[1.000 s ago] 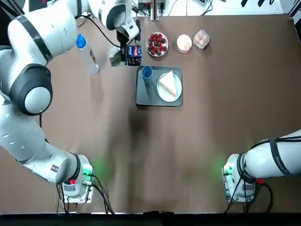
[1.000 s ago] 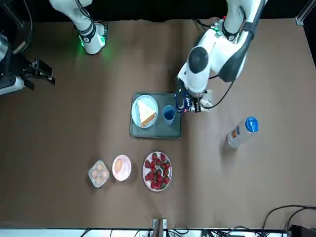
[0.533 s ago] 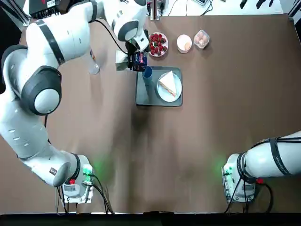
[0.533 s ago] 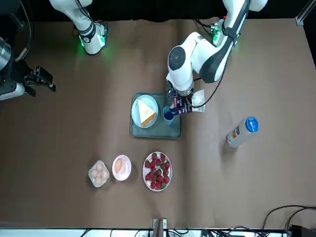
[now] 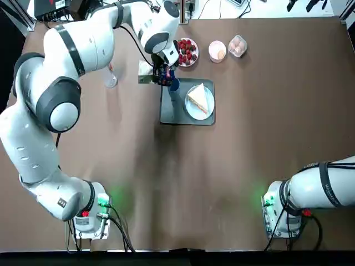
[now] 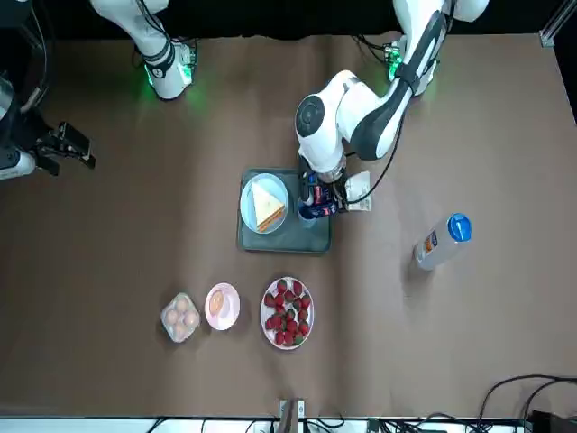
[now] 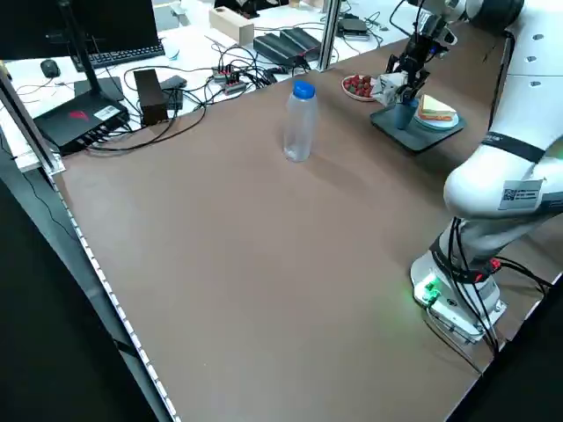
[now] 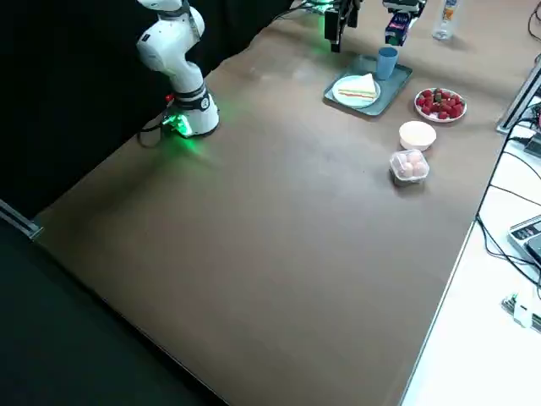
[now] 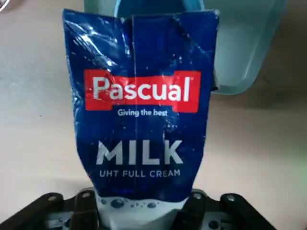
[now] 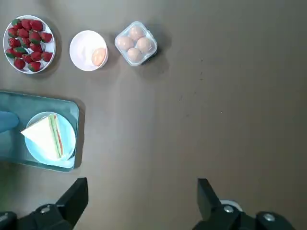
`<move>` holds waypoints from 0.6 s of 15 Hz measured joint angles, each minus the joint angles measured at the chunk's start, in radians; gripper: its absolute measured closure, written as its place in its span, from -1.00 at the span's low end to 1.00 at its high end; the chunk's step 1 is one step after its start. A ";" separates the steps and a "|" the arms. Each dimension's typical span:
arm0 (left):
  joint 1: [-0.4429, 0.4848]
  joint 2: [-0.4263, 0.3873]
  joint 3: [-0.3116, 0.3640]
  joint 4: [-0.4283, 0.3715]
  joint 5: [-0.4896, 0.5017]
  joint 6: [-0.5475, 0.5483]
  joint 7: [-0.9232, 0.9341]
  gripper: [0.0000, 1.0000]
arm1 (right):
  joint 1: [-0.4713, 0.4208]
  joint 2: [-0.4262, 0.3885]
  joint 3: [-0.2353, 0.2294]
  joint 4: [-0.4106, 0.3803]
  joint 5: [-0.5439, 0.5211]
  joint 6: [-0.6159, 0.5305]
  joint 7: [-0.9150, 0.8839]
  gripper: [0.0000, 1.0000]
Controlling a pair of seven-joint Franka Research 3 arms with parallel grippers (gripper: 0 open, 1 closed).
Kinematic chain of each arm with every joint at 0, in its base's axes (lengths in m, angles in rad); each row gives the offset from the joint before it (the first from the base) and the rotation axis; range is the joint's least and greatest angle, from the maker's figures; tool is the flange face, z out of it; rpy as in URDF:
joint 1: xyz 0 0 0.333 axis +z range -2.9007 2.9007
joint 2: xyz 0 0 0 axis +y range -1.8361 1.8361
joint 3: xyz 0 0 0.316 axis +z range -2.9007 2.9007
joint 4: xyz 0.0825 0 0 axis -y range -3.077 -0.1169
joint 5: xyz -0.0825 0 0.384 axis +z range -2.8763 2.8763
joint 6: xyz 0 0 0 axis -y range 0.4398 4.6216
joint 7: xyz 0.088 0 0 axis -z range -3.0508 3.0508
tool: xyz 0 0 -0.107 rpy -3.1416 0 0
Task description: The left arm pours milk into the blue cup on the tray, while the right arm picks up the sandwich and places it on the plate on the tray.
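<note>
Left claw [image 9: 139, 211] clenched on milk carton [image 9: 139, 110] above blue cup [image 5: 174, 85]; right claw [image 10: 139, 201] released. Tip slowly, spout centred over rim.

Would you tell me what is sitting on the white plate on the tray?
The sandwich lies on the plate, a pale triangular wedge with its layered edge showing. It covers most of the plate's middle, so what lies under it cannot be seen.

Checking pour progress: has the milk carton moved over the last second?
Yes. In the top view the milk, held by the left gripper, went from beside the strawberry dish toward the blue cup on the tray.
</note>
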 joint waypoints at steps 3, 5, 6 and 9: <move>-0.008 0.008 0.003 0.003 0.013 -0.004 -0.001 0.12 | 0.000 -0.006 0.005 -0.002 0.000 -0.002 0.000 -1.00; -0.010 0.009 0.004 0.004 0.019 -0.006 -0.001 0.12 | 0.000 -0.008 0.006 -0.002 0.000 -0.002 0.000 -1.00; -0.010 0.009 0.004 0.004 0.019 -0.007 -0.001 0.12 | 0.000 -0.009 0.006 -0.002 0.000 -0.002 0.000 -1.00; -0.010 0.011 0.005 0.004 0.019 -0.008 -0.001 0.12 | 0.000 -0.009 0.006 -0.005 0.000 -0.002 0.000 -1.00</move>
